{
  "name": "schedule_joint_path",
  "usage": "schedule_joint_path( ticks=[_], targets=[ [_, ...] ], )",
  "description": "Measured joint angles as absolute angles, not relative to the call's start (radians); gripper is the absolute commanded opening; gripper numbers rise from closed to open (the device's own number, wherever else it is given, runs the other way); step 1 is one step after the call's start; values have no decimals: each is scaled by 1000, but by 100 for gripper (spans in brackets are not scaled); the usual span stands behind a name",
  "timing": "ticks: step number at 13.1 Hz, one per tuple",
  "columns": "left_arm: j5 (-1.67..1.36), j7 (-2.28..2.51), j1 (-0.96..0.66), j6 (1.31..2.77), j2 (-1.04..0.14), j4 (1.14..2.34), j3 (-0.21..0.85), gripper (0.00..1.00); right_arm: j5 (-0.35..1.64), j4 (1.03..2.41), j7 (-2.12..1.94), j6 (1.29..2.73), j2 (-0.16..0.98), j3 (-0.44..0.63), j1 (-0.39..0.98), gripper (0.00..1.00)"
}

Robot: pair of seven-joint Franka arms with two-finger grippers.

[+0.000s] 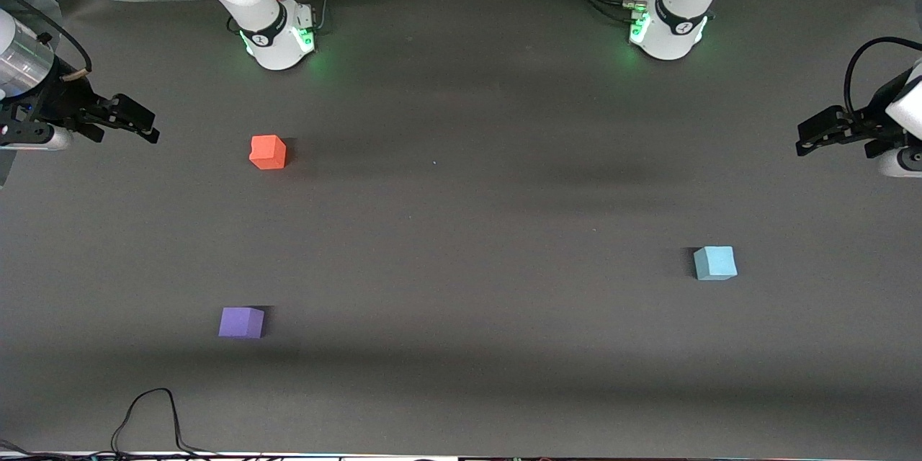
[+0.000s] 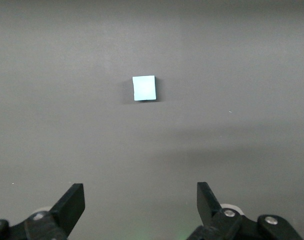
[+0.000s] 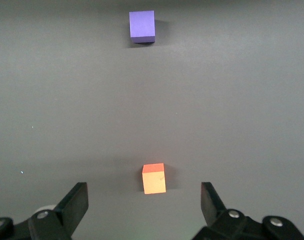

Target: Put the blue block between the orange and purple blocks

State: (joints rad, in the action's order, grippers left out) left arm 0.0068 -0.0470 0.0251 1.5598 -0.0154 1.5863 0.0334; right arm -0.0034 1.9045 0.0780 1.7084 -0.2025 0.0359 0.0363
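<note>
The blue block (image 1: pixel 714 263) lies on the dark mat toward the left arm's end; it also shows in the left wrist view (image 2: pixel 144 88). The orange block (image 1: pixel 268 152) lies toward the right arm's end, and the purple block (image 1: pixel 241 322) lies nearer the front camera than it. Both show in the right wrist view, the orange block (image 3: pixel 154 178) and the purple block (image 3: pixel 142 26). My left gripper (image 1: pixel 801 145) hangs open and empty at the left arm's end of the table. My right gripper (image 1: pixel 151 128) hangs open and empty at the right arm's end.
The two arm bases (image 1: pixel 277 36) (image 1: pixel 668 29) stand along the table's back edge. A black cable (image 1: pixel 148 414) loops onto the mat at the front edge, near the purple block.
</note>
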Motion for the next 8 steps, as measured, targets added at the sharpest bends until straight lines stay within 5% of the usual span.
schedule_joint_path(
  ticks=[8],
  targets=[
    [7,-48,28,1565,-22,1591,24,100,-2,1924,78,1712,-208,47,36,100]
  ],
)
